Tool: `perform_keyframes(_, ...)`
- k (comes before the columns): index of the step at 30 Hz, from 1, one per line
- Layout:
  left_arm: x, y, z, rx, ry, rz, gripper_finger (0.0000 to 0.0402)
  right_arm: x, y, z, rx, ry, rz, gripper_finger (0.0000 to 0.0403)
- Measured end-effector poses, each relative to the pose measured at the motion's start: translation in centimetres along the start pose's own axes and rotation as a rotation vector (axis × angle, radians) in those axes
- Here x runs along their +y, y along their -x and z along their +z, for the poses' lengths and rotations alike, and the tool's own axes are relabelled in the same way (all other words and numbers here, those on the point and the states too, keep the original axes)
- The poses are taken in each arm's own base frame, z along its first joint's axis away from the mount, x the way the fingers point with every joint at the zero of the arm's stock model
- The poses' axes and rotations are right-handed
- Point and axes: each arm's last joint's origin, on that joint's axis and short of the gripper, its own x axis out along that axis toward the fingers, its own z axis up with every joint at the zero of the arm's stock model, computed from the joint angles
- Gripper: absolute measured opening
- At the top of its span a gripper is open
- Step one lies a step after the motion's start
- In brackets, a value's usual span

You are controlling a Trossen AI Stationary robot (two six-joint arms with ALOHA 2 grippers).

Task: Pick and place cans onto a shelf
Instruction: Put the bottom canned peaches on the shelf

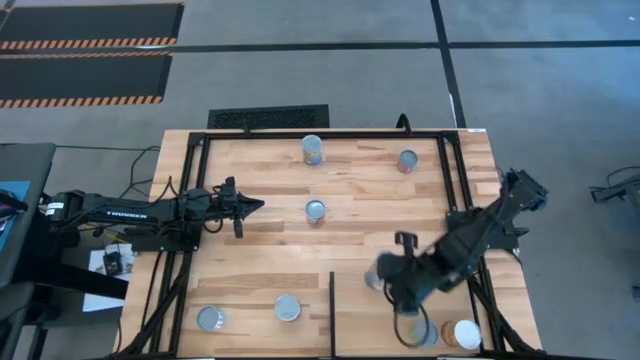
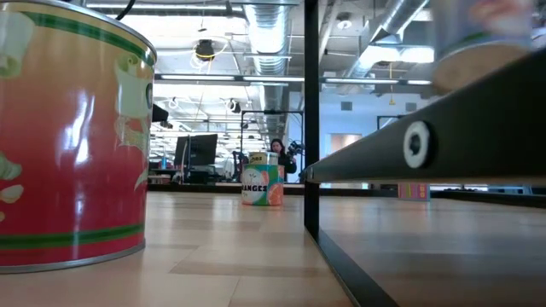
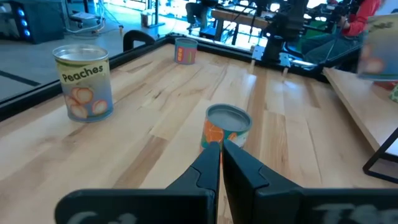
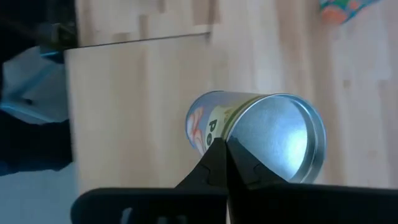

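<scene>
The high view is showing the whole light-wood bench [image 1: 260, 260] in its black metal frame, and it alone is showing both arms at once. The right arm is reaching in from the far right edge, bent down over the shelf [image 1: 355, 325], the plank section beside the thin black divider bar [image 1: 331, 310]. The right gripper [image 1: 385, 283] is holding up a silver-topped tin can [image 1: 373, 278] that the arm is half hiding.

Only the right wrist view is revealing that can's round grey lid [image 4: 277, 140] and its blue label. The right gripper [image 4: 219, 152] is showing its fingers pressed together on the can's thin rim, holding it in the air. Whether the can is hanging upright or tipping, I cannot tell.

The left arm is stretching level across the bench from the left, with the left gripper [image 1: 250, 207] clenched empty. The left wrist view is adding that its fingers [image 3: 208, 165] are pointing at an orange-labelled can [image 3: 227, 124], near but apart, with a Peaches-labelled can [image 3: 83, 84] well off to one side.

The low view is showing a large red can [image 2: 68, 136] close up.
</scene>
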Motion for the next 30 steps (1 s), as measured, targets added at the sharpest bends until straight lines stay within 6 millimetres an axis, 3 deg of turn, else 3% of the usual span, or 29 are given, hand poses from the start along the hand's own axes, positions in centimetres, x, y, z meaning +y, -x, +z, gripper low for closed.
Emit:
perform_keyframes(7, 0.0, 0.0, -0.2, 0.017, 0.023, 0.004, 0.0006, 4.7, -0.2, -1.9, 0.090, -0.112, 0.077, 0.0004)
perform_keyframes(15, 0.1, 0.0, -0.4, 0.040, 0.030, 0.009, 0.0006, 8.7, -0.5, -2.7, 0.166, -0.242, 0.039, 0.0004)
perform_keyframes(22, 0.1, 0.0, -0.5, 0.054, 0.042, 0.012, 0.0006, 10.9, -1.6, -2.6, 0.194, -0.336, -0.015, 0.0004)
perform_keyframes(30, 0.1, 0.0, -0.5, 0.055, 0.044, 0.010, 0.0006, 11.8, -3.5, -2.6, 0.204, -0.382, -0.064, 0.0004)
